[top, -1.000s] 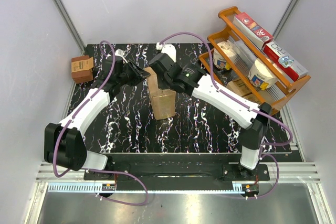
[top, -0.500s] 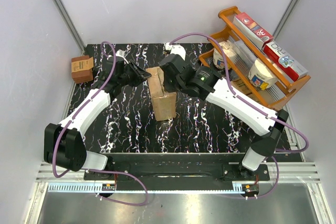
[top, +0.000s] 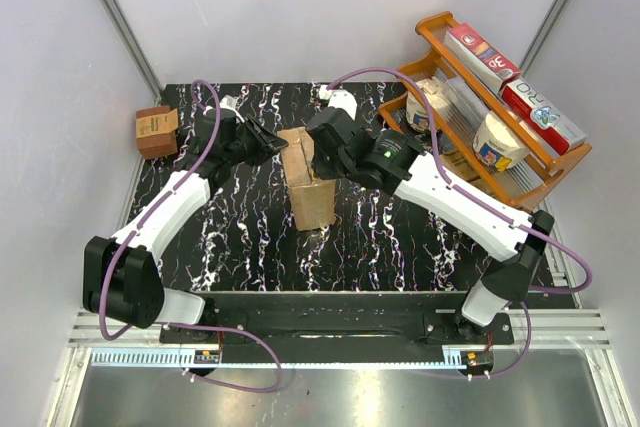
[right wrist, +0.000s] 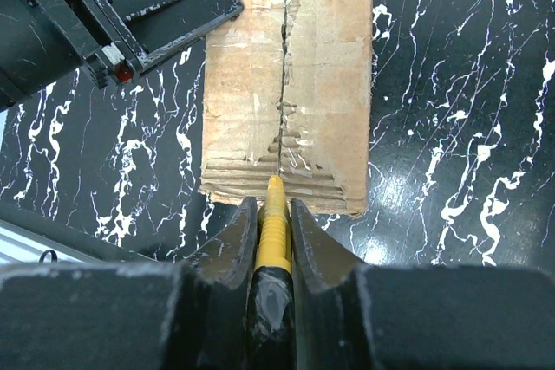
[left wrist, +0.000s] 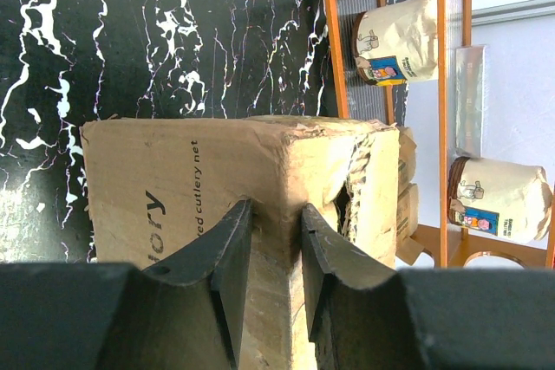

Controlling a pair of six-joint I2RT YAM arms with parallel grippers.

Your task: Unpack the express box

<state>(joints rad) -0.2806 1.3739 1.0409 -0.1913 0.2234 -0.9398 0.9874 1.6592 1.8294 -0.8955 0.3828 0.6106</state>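
Observation:
The express box [top: 308, 182] stands upright mid-table, a brown cardboard carton with dark print on its side [left wrist: 173, 205]. My left gripper [left wrist: 276, 214] is shut on the top left edge of the box, steadying it from the left [top: 268, 142]. My right gripper [right wrist: 273, 214] is shut on a yellow utility knife [right wrist: 274, 223], whose tip rests at the near end of the taped centre seam on the box top [right wrist: 286, 67]. The seam tape looks torn and wrinkled. The right gripper sits over the box top in the top view [top: 325, 147].
A small darker-brown box [top: 157, 131] sits at the far left edge. An orange rack [top: 480, 107] with bags, cartons and packets stands at the far right. White walls enclose the black marbled table [top: 380, 237].
My right arm has swung its elbow outward to the right and the knife gripper has shifted slightly to the front and right over the box top. The left gripper keeps its hold.

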